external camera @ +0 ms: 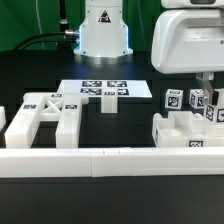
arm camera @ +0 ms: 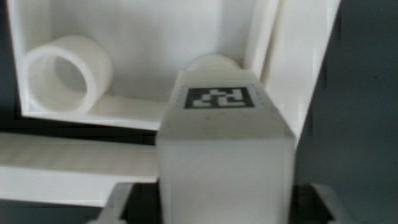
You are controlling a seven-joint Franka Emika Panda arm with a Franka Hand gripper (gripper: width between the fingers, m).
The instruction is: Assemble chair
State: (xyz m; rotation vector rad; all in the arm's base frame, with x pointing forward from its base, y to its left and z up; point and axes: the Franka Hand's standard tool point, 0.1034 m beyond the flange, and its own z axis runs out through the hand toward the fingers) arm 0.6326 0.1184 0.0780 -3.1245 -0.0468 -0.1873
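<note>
Arm pose: the arm (external camera: 190, 40) reaches down from above on the exterior view's right. Its bulky white wrist hangs over the group of chair parts there, and the hand (external camera: 205, 90) points straight down among them.
Arm base: the white pedestal (external camera: 103, 30) stands at the far side of the bench, behind the marker board.
Hand: in the wrist view the hand (arm camera: 226, 205) straddles a tagged post (arm camera: 222, 140). Its dark fingers (arm camera: 134, 208) sit close against the post's two flanks. They are squeezing it.
Tagged post: white and glossy, it runs away from the hand, with a square black-and-white tag on its upper face.
Nearby chair parts: short posts (external camera: 172, 99) with tags stand on the exterior view's right. Just in front of them is a blocky frame (external camera: 185, 130). Behind the post, the wrist view shows a white part with a round hole (arm camera: 71, 75).
Other chair parts: frame pieces (external camera: 45, 115) lie well apart, on the exterior view's left.
Bench: the bench (external camera: 130, 125) has a black top. The marker board (external camera: 100, 88) lies flat at its middle, and a long low white border rail (external camera: 110, 160) runs along the near edge.
Room: a green backdrop, with black cables (external camera: 45, 40) trailing beside the base.
</note>
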